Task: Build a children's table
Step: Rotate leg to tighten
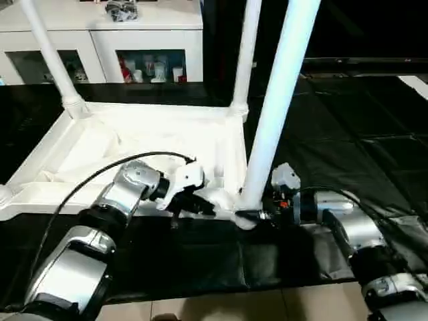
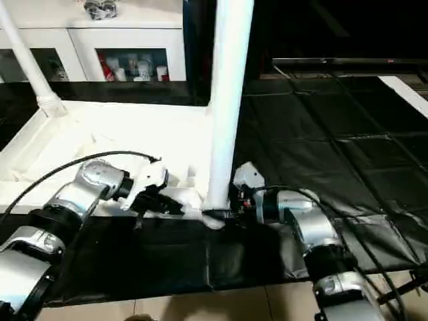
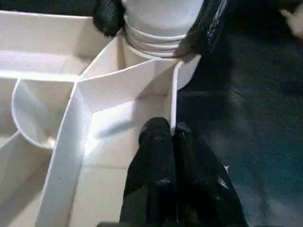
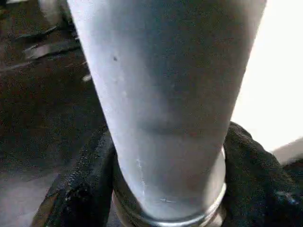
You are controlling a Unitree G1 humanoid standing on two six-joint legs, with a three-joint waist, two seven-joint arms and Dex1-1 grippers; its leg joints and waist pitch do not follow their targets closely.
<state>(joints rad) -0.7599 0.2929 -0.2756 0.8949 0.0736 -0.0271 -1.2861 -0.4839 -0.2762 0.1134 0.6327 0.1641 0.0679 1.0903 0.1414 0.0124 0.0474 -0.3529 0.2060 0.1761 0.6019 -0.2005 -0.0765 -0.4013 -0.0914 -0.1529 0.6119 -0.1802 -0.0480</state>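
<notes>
The left gripper (image 3: 173, 142) was pressed together, its tips against a rib of the upturned table top (image 1: 144, 144) on the black mat (image 1: 348, 147). The right gripper (image 4: 165, 189) clasped the near leg (image 1: 277, 107) at its base, standing in the corner socket. Beyond stood two more legs (image 1: 246, 53) and a white cabinet (image 1: 100, 40).

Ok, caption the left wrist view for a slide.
Left gripper shut at the upturned table top's corner rib while the right gripper clasps the near leg's base.

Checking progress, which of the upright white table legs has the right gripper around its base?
The near white plastic leg, at the upside-down tabletop's near corner; the right gripper's black fingers flank its base, unlike the two far legs.
</notes>
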